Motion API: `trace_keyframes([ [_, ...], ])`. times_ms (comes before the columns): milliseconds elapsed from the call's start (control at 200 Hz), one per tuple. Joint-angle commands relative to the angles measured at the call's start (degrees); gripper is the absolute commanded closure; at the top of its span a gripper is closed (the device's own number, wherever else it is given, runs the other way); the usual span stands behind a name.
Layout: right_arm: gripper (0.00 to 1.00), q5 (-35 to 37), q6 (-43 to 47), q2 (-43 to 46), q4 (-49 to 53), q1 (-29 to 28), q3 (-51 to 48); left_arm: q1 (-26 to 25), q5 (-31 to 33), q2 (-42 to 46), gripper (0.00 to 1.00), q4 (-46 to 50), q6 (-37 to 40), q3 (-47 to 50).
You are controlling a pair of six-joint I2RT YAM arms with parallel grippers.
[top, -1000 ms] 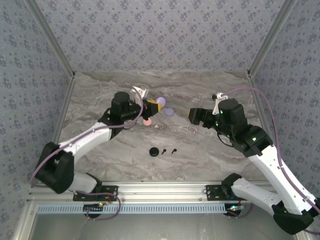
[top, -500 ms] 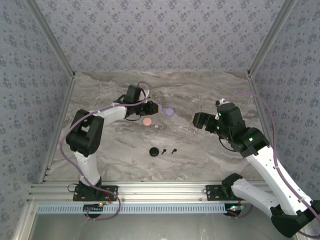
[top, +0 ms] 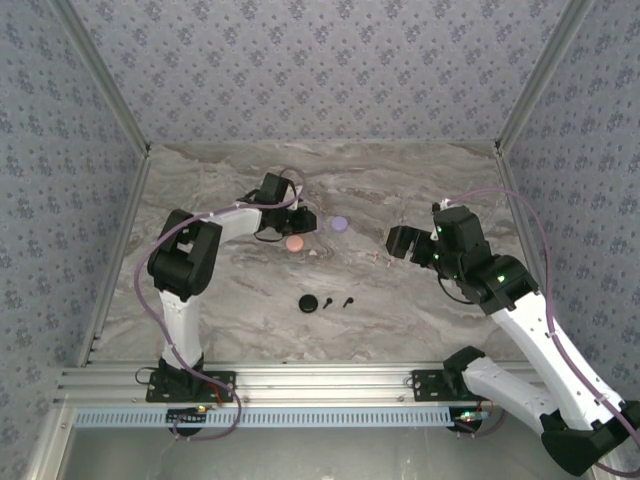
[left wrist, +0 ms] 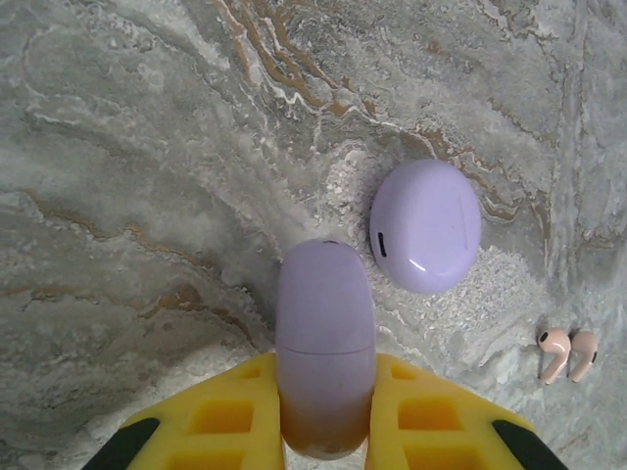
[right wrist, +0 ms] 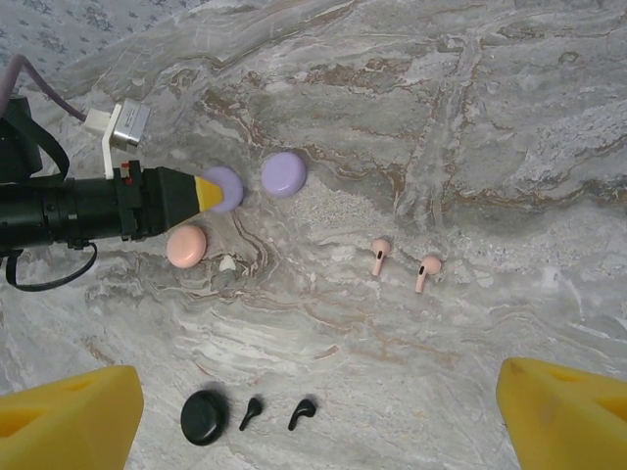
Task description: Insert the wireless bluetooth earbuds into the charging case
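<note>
My left gripper point(left wrist: 325, 382) is shut on a closed purple charging case point(left wrist: 325, 333), held on edge just above the marble. A second purple round case point(left wrist: 426, 225) lies flat just ahead of it. Two pale pink earbuds point(right wrist: 379, 255) point(right wrist: 427, 269) lie side by side mid-table, to the right of the cases. Two black earbuds point(right wrist: 251, 412) point(right wrist: 302, 413) lie next to a black case point(right wrist: 204, 417). My right gripper point(right wrist: 318, 436) hangs open above the table, near the pink earbuds, with nothing between its fingers.
A pink round case point(right wrist: 186, 246) lies beside the left arm's wrist point(right wrist: 88, 211), with a small white bit point(right wrist: 227, 262) next to it. The patterned walls point(top: 320, 70) close in the marble table point(top: 420, 310) at the back and sides.
The left arm has folded into a new pose, its elbow swung up and right, while its gripper stays by the purple cases. The right gripper has drawn back slightly to the right.
</note>
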State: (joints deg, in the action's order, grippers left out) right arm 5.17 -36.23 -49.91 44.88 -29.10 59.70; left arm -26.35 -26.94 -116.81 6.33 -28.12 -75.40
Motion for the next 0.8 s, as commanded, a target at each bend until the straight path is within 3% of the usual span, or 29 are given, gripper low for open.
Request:
trace_keyframes([
  [0,0.04,0.00,-0.86,0.77,1.28,0.37,-0.53,-0.03,1.41,-1.17,0.80,1.05,0.42,-2.16],
  [435,0.03,0.02,-0.33,1.33,2.04,0.56,-0.20,0.75,5.25,-1.17,0.65,2.51,1.94,-1.95],
  [800,0.03,1.57,5.75,-0.04,6.92,0.39,4.09,1.45,10.37,8.13,0.43,7.65,7.77,-2.83],
])
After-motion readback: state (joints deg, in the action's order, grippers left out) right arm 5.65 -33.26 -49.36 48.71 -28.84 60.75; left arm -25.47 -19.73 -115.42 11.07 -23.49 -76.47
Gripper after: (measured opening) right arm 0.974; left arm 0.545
